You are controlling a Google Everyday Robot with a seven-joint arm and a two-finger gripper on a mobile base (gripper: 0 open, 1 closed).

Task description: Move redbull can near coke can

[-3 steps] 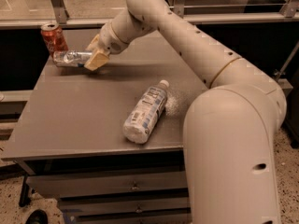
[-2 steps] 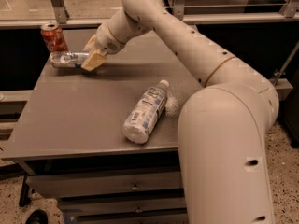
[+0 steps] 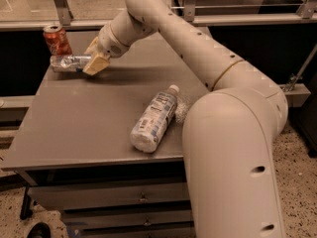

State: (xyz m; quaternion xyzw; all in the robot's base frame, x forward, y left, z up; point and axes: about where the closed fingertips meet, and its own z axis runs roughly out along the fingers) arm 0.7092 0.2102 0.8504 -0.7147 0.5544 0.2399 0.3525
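Note:
The coke can (image 3: 56, 38), red with a silver top, stands upright at the far left corner of the grey table (image 3: 89, 123). The redbull can (image 3: 69, 62), slim and silver-grey, lies on its side just in front of the coke can, close to it. My gripper (image 3: 94, 61) is at the redbull can's right end, with its tan fingers (image 3: 97, 63) around that end of the can, low over the table top. The arm reaches in from the right.
A clear plastic bottle (image 3: 154, 119) with a white cap lies on its side near the table's front right. The table's left edge runs just beside the two cans. Drawers are below the table front. A railing stands behind the table.
The gripper and the redbull can have shifted slightly left, toward the coke can. The bottle has not moved.

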